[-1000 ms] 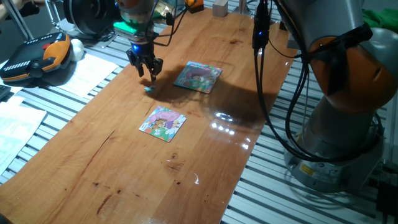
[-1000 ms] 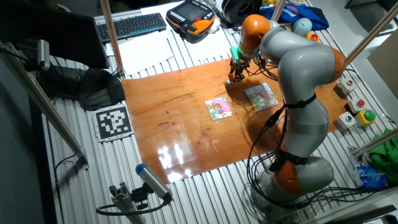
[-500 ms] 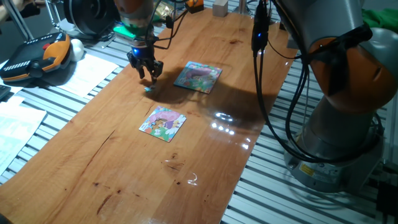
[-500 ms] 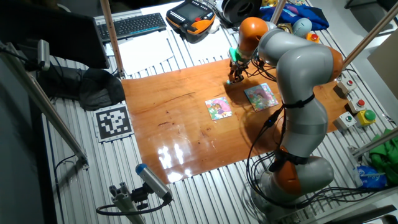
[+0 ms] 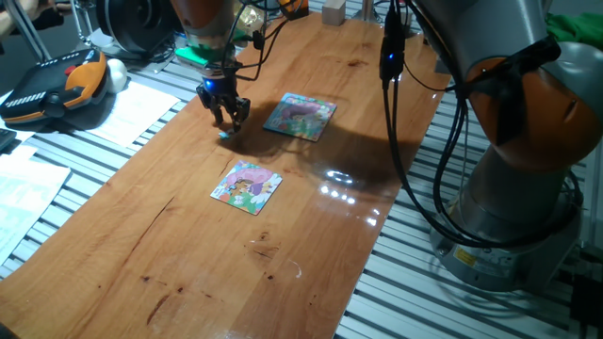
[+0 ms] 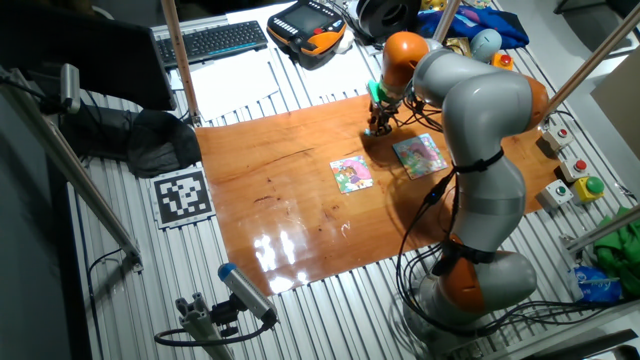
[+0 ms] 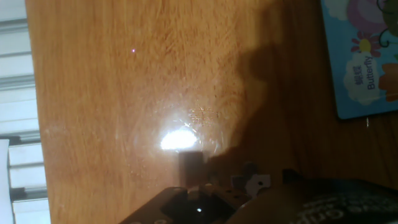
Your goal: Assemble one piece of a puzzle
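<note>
**Q:** Wooden tabletop [image 5: 188,264], warm brown and glossy. What lies nearest?

**A:** Bare wood first, then the puzzle [image 5: 247,186], a small flat purple-pink square lying alone near the middle, with free wood on every side for an approach.

**Q:** And farther back?

**A:** The piece [image 5: 224,134], a tiny teal speck, lies on the wood directly under the gripper [image 5: 228,120]. The fingers point down, slightly parted, straddling it. I cannot tell whether they touch it, and nothing looks held.

**Q:** Anything crowding it?

**A:** A second puzzle [image 5: 300,116], blue-bordered, sits just right of the gripper. The table's left edge is near, with papers [image 5: 132,111] on the slatted bench beyond.
</note>
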